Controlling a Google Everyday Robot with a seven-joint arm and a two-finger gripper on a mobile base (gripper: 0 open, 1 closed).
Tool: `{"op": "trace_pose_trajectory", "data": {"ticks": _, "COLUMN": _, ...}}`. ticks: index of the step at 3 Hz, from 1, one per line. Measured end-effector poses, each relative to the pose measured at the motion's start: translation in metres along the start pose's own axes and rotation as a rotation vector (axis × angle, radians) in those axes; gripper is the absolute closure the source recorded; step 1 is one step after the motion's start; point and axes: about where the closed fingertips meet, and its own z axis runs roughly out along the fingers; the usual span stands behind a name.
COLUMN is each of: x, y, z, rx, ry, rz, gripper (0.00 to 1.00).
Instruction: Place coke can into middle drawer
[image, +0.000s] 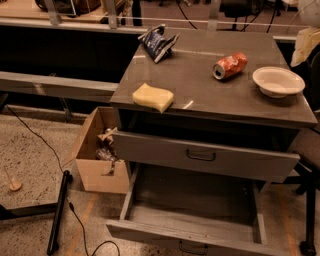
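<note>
The coke can (230, 65) lies on its side on the grey cabinet top (210, 92), at the back right, left of a white bowl (278, 81). The middle drawer (150, 216) is pulled far out below, its inside bare, with its front and dark handle at the bottom edge of the view. The top drawer (150, 148) above it is out only a little. My gripper (305, 44) shows as a pale shape at the right edge, above and right of the bowl and apart from the can.
A yellow sponge (153, 97) lies near the cabinet top's front left and a blue chip bag (159, 40) at the back left. An open cardboard box (97, 152) stands on the floor to the left. Cables and a black pole (57, 212) lie on the floor.
</note>
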Motion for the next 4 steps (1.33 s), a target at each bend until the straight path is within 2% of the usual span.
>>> {"op": "trace_pose_trajectory", "data": {"ticks": 1, "x": -0.008, "y": -0.014, "z": 0.010, "rx": 0.011, "ry": -0.046, "rz": -0.059, "gripper": 0.00}}
{"op": "trace_pose_trajectory", "data": {"ticks": 3, "x": -0.010, "y": -0.035, "z": 0.066, "rx": 0.070, "ry": -0.106, "rz": -0.044, "gripper": 0.00}}
{"op": "trace_pose_trajectory", "data": {"ticks": 4, "x": -0.011, "y": -0.044, "z": 0.094, "rx": 0.071, "ry": -0.094, "rz": -0.040, "gripper": 0.00}}
